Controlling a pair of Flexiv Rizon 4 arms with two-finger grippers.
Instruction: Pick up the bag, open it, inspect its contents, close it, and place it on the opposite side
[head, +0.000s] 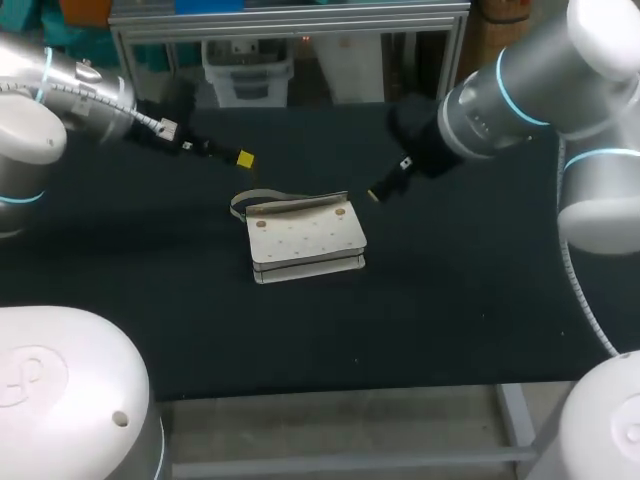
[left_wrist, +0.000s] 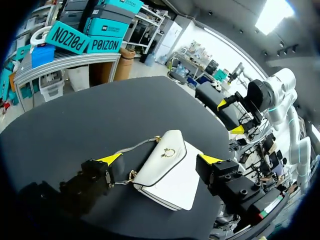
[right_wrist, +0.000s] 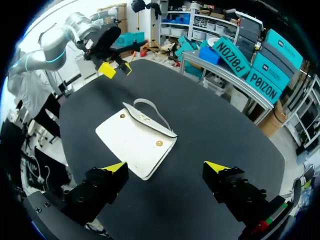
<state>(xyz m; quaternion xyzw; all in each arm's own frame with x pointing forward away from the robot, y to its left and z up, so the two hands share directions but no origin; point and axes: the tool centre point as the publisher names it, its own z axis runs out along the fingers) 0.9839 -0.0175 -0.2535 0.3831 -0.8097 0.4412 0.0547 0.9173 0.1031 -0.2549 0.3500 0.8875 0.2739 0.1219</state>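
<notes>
Nearest the camera in the head view, the black desk (head: 450, 320) runs from its near edge up towards the middle. The white bag (head: 305, 240) lies flat there, about midway between the two arms, with dark desk surface showing on every side of it. Its flap stands open along the bag's far edge, and two small round studs show on the upper face. From the left wrist view the bag (left_wrist: 167, 167) shows a gold clasp (left_wrist: 167, 152) on the flap. The grey strap (head: 245, 200) curls on the desk against the bag's far left corner, one end joined to the bag by a gold ring.

Just past the bag, the right arm (head: 500, 100) comes in from the right. The right jaws hang above the desk near the bag's far right corner, apart from it. In the right wrist view their yellow fingertips (right_wrist: 115, 167) stand wide apart with nothing between them, and the bag (right_wrist: 135, 142) lies ahead of them.

A little farther back, the left arm (head: 90, 95) reaches in from the left. The left jaws hover beyond the strap, also clear of the bag. In the left wrist view their yellow fingertips (left_wrist: 110, 159) are spread wide. The bag sits on the desk between and ahead of them, and I cannot tell that either one touches it.
</notes>
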